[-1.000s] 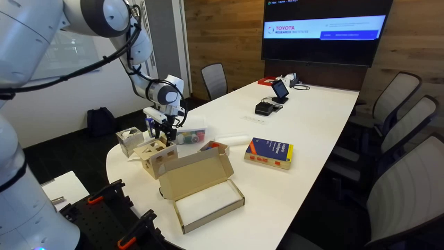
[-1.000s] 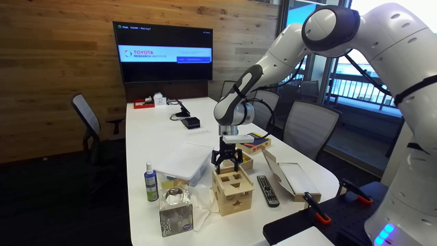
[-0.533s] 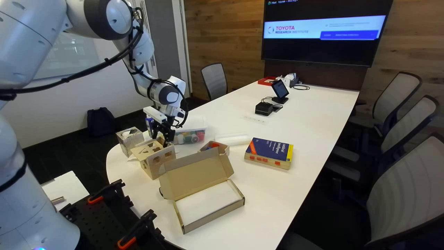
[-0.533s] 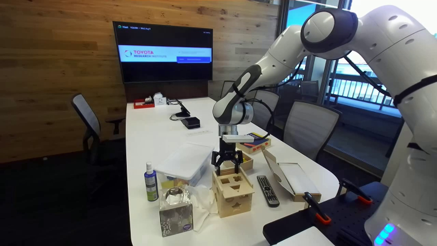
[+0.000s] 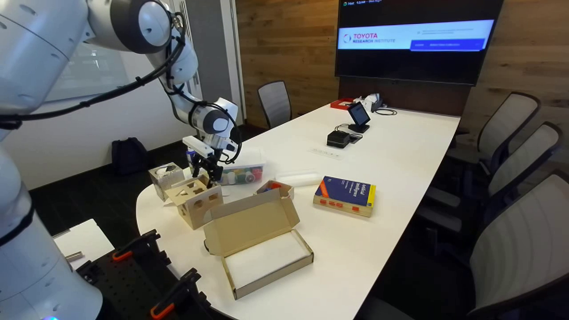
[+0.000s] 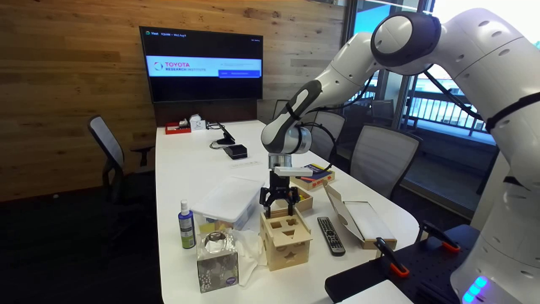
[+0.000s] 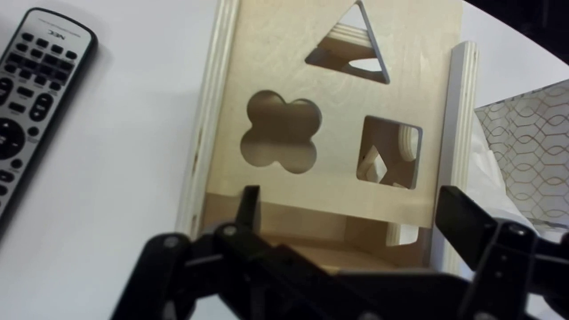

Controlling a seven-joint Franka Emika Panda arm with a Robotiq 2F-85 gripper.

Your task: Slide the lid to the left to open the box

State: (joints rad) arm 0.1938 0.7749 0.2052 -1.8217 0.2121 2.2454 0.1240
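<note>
The box (image 6: 279,257) is a light-wood cube with shaped holes, standing on the white table; it also shows in an exterior view (image 5: 200,214). The lid (image 7: 338,111) is a thin wooden panel with triangle, clover and square cut-outs. It lies between the box's side walls, slid partway, overhanging the box's near end in an exterior view (image 6: 278,237). A gap shows the inside at the other end. My gripper (image 7: 349,193) points down at this gap, fingers wide apart and nothing between them. One finger is by the lid's edge, the other at a side wall. Contact is unclear.
A tissue box (image 6: 217,264) and white tissue (image 6: 249,255) lie beside the box. A remote (image 6: 331,236) and an open cardboard box (image 5: 269,262) are on its other side. A plastic bin (image 6: 228,198), spray bottle (image 6: 186,228), wooden tray (image 6: 307,204) and book (image 5: 344,195) stand around.
The gripper has moved slightly toward the robot's end of the table. The box and lid have shifted a little with it; the lid's overhang looks about the same.
</note>
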